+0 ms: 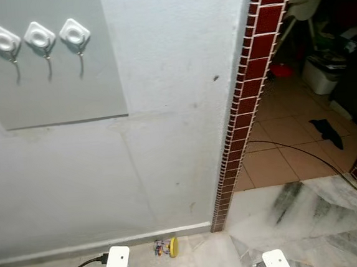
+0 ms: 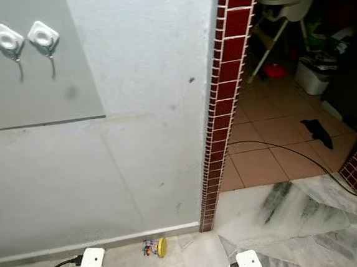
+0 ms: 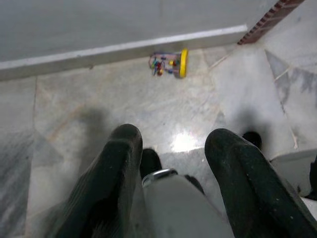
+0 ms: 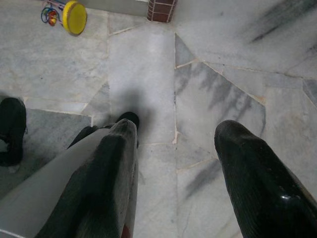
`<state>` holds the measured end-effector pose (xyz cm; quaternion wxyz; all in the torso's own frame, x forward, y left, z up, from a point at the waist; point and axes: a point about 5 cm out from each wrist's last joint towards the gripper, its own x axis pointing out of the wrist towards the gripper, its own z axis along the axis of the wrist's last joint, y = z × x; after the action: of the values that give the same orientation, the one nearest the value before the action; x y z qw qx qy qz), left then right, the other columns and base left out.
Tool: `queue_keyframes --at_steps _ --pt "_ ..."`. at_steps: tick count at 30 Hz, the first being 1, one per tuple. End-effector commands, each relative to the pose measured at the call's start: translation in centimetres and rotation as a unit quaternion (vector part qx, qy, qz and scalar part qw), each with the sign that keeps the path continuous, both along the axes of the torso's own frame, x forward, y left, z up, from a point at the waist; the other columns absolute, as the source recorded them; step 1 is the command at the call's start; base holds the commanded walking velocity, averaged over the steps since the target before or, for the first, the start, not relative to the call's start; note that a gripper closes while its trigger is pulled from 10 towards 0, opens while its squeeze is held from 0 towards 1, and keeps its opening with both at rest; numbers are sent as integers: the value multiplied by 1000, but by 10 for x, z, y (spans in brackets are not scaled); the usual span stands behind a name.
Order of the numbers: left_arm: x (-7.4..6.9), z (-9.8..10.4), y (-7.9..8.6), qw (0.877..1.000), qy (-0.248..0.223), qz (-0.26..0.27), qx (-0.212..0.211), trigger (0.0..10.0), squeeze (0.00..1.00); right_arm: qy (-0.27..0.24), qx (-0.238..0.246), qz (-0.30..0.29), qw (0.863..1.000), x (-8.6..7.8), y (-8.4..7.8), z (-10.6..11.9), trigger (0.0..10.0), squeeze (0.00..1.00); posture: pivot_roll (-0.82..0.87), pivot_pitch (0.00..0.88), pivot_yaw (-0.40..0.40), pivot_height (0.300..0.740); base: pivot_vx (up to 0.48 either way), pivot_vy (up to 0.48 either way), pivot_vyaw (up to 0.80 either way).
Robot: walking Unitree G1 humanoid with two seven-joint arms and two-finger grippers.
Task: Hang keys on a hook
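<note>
A bunch of keys (image 1: 165, 247) with a round yellow tag and coloured rings lies on the marble floor against the wall's skirting; the keys (image 3: 169, 64) also appear ahead of my left gripper. High on the wall, a row of white square hooks (image 1: 74, 35) is mounted on a grey panel (image 1: 56, 88). Both arms hang low near the floor. My left gripper (image 3: 173, 148) is open with nothing between its fingers, some way short of the keys. My right gripper (image 4: 176, 144) is open too, over bare marble, with the keys (image 4: 67, 14) off to its side.
A red-tiled pillar edge (image 1: 249, 83) ends the wall on the right. Beyond it lies a tiled room with a black cable (image 1: 305, 157), a dark cloth (image 1: 326, 131), a white bin (image 1: 323, 71) and clutter. My black foot (image 4: 11, 129) stands by the right gripper.
</note>
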<state>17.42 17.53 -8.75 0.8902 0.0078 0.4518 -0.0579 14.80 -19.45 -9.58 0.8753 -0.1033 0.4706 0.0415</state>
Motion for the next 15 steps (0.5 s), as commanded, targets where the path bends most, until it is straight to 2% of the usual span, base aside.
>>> queue_keyframes --at_steps 1,15 --pt "1 1 3 1000 1 -10 9 10000 0 -2 -3 2 1000 0 1 0 10000 0 -138 0 -7 740 0 0 800" --pt "-3 -1 7 1000 10 -21 18 10000 0 4 0 10 1000 -1 5 -1 10000 0 -132 0 -3 740 0 0 800"
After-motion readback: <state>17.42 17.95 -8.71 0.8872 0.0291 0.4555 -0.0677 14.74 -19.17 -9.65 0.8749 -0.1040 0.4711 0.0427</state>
